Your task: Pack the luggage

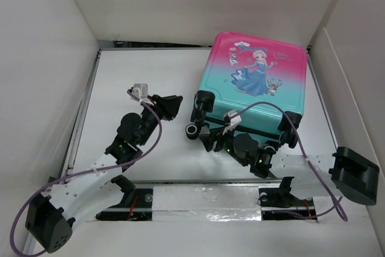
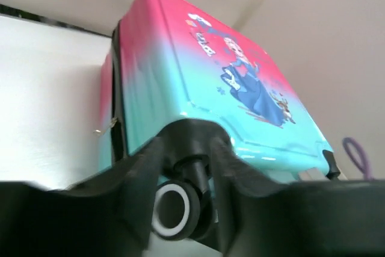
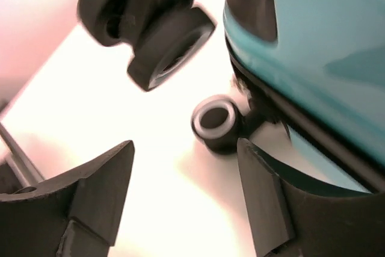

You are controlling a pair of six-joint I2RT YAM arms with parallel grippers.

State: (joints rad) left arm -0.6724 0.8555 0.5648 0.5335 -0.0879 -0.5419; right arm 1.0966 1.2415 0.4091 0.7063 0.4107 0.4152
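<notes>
White walled table [image 1: 150, 70]: luggage [image 1: 258, 76] lies shut, print up, far right, wheels [image 1: 192, 130] toward the arms. Left fingers [image 1: 170, 106] nearly closed, empty, near the luggage's left corner. Right fingers [image 1: 207, 138] parted, empty, beside the wheels.

Both arms reach forward (angled toward each other), left gripper [image 1: 174, 105] high and right gripper [image 3: 183, 154] lower, left fingers nearly closed, right fingers spread.

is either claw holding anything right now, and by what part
Nothing is held. The left claw is nearly closed and the right claw open, near the luggage's wheels but not closed on them.
</notes>
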